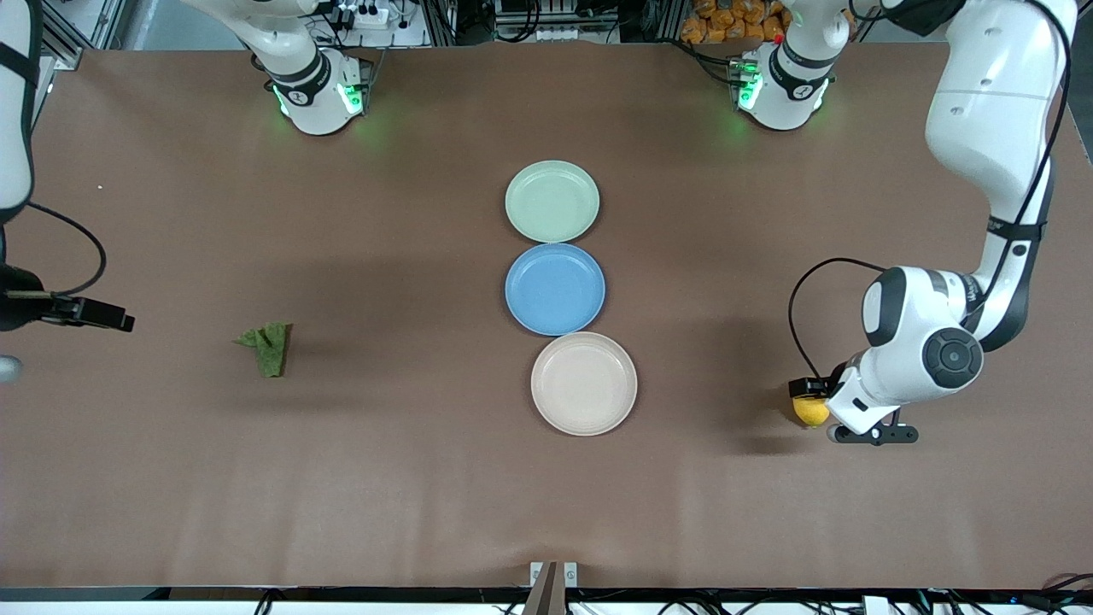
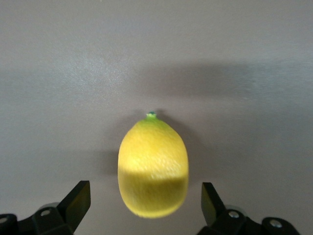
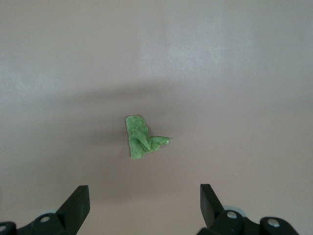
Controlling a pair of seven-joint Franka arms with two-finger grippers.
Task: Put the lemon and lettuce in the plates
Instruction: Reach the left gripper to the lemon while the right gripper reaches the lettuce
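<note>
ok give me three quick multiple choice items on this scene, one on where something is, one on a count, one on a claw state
1. The blue plate sits:
A. between the mint plate and the beige-pink plate
B. under the lettuce
C. beside the lemon

2. Plates on the table:
A. two
B. three
C. four

3. The left claw is:
A. shut on the lemon
B. open around the lemon
C. holding a plate

Answers: 1 A, the three plates form a row with blue in the middle; 2 B, three plates show; 3 B, fingers stand apart either side of the lemon.
</note>
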